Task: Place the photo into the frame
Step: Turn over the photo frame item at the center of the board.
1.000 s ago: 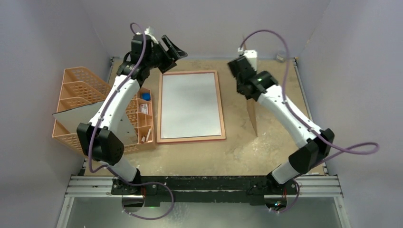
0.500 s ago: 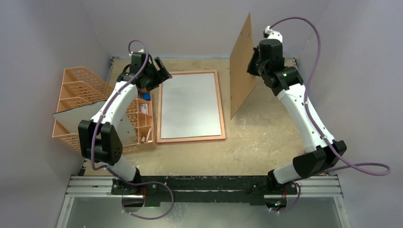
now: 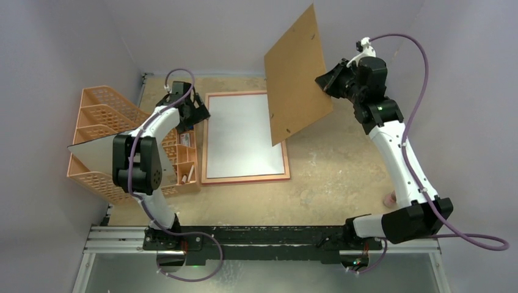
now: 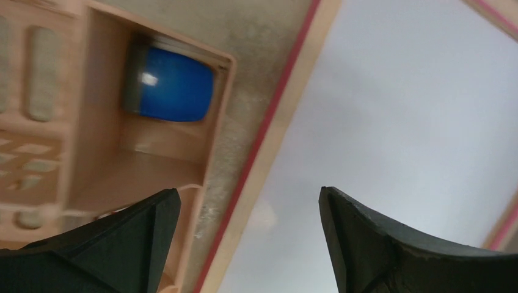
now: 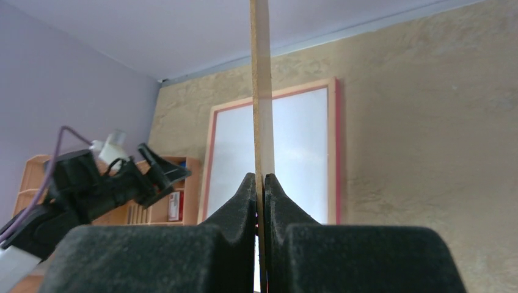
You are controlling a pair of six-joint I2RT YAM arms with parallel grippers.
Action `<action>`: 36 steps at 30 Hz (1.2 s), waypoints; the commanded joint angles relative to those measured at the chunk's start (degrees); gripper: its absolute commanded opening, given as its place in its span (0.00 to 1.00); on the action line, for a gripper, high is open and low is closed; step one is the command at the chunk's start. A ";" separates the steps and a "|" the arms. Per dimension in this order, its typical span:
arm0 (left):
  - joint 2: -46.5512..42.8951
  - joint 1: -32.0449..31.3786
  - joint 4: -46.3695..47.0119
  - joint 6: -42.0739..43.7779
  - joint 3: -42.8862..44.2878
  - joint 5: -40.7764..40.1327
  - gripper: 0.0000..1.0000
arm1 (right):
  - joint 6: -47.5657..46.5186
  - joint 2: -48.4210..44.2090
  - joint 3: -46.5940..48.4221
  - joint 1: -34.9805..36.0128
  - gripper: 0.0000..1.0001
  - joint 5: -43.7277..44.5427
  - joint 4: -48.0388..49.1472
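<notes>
On the sandy table (image 3: 342,177), the frame (image 3: 244,179) is laid flat with its pale back upward, and a plain white sheet, taken to be the photo (image 3: 238,134) turned face down, is seen lying inside its border. The placing itself is therefore judged done; what is left seems to be the closing of the back. The brown backing board (image 3: 296,73) is held tilted in the air above the frame's far right corner, its edge pinched between the pressed-together fingers of the right gripper (image 5: 261,183). Left of the frame, the orange mesh organiser (image 3: 98,110) is stood, with a grey sheet (image 3: 91,152) propped across it. Its small front compartments are set just beside the frame, and a rounded blue object (image 4: 171,85) is kept in the farthest one. The left gripper (image 4: 250,201) is held low over the frame's left rail, its fingers spread wide and nothing gripped.
</notes>
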 commanded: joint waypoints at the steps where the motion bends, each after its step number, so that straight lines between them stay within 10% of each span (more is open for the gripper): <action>1: 3.84 0.64 1.36 0.84 -0.74 1.32 0.90 | 5.52 -1.91 -2.72 -0.43 0.00 -8.91 11.41; 36: 2.35 0.55 7.74 -0.07 -4.58 10.19 0.86 | 10.09 -1.88 -10.98 -0.51 0.00 -16.09 18.03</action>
